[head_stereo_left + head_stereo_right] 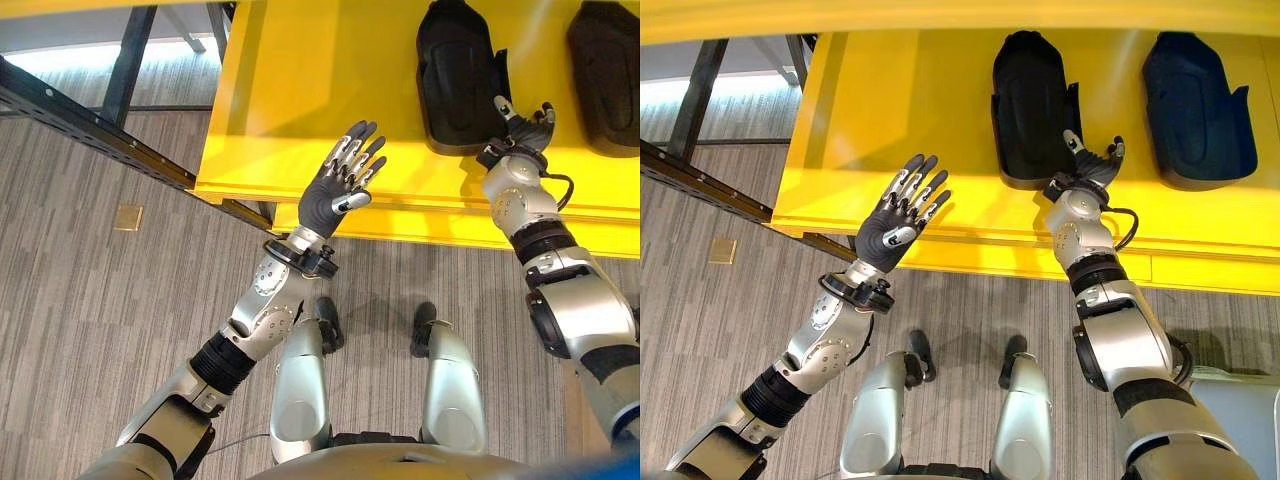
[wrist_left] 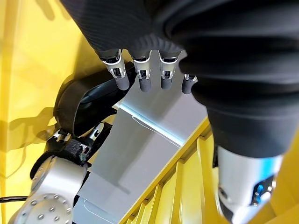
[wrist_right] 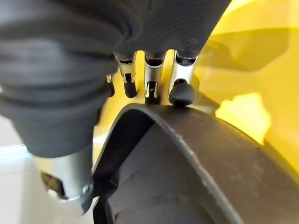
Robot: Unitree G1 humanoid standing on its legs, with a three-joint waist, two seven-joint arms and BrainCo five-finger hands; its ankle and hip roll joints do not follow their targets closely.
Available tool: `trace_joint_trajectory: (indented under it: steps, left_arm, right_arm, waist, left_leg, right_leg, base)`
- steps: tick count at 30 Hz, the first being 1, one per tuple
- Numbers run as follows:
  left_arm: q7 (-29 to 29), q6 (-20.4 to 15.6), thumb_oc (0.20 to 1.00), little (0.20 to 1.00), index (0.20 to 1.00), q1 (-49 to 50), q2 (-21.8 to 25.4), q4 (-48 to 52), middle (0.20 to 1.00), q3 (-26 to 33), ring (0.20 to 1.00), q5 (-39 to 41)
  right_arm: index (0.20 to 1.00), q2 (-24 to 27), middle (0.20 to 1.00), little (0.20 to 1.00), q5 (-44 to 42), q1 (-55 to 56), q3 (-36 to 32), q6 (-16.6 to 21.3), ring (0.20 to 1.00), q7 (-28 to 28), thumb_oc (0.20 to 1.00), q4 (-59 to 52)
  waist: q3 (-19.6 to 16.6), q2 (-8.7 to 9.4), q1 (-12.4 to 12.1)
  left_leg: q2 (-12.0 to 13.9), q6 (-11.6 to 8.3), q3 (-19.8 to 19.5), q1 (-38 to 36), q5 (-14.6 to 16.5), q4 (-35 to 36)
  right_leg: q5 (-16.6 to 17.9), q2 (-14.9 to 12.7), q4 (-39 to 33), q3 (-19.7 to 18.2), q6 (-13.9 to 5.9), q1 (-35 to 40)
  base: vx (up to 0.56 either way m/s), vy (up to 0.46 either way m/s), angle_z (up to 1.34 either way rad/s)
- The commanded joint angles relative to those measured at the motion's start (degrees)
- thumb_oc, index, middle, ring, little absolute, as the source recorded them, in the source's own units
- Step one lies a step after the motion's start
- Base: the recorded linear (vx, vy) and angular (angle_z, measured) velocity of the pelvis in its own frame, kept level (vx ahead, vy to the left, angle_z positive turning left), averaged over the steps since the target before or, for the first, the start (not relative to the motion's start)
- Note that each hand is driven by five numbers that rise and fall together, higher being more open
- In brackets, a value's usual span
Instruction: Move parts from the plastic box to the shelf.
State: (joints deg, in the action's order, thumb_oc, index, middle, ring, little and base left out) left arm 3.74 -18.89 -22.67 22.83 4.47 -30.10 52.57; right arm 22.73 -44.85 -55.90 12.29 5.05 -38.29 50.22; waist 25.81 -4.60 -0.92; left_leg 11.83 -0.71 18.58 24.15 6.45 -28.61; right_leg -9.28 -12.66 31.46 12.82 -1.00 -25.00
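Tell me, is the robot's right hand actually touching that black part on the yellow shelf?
Touching. In the right wrist view, the right hand has its fingertips resting on the rim of the black part, no gap showing. The left hand is held open, apart from it.

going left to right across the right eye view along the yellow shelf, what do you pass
left hand raised with straight fingers before the shelf's front edge → first black part lying on the yellow shelf → right hand at that part's near end → second black part farther right.

Shelf [image 1: 300,100] glossy yellow, likely painted metal; part [image 1: 460,80] matt black plastic.
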Motion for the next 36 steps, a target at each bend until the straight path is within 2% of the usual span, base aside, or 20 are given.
trace_joint_trajectory:
  steps: [1, 5, 36]
  left_arm:
    - [1.0, -1.7, 1.000, 1.000, 1.000, 0.1, -1.6, 9.0, 1.000, 2.2, 1.000, -1.3]
    - [1.2, -1.9, 1.000, 1.000, 1.000, 0.3, -1.8, 9.2, 1.000, 2.4, 1.000, -1.4]
    - [2.1, -0.7, 1.000, 1.000, 1.000, 0.7, -2.7, 9.0, 1.000, 2.7, 1.000, -1.9]
  right_arm:
    - [1.000, -10.8, 1.000, 1.000, -6.9, 8.5, 1.9, -6.1, 1.000, 1.1, 1.000, 4.3]
    - [1.000, -11.3, 1.000, 1.000, -6.7, 9.8, 2.3, -5.7, 1.000, 0.9, 1.000, 3.6]
    - [1.000, -13.3, 1.000, 1.000, -1.9, 12.6, 6.5, -7.5, 1.000, 6.3, 1.000, -1.3]
  waist:
    - [4.0, -1.64, -1.9]
    - [4.0, -1.48, -1.6]
    - [4.0, -0.41, -1.7]
  left_leg:
    - [-3.8, 0.46, 0.1, -5.5, -1.1, 6.7]
    - [-3.8, 0.21, 0.2, -6.4, -1.9, 8.2]
    - [-3.8, 0.31, 0.2, -6.9, -1.8, 7.3]
  right_leg:
    - [-2.1, 0.4, 4.5, 2.4, -1.24, 1.5]
    - [-1.3, 0.8, 2.5, 2.3, -1.41, 2.5]
    - [-1.3, 0.9, 2.2, 2.8, -1.01, 3.9]
  base:
    - [0.00, -0.008, -0.06]
    - [0.00, 0.000, -0.05]
    - [0.00, 0.000, 0.00]
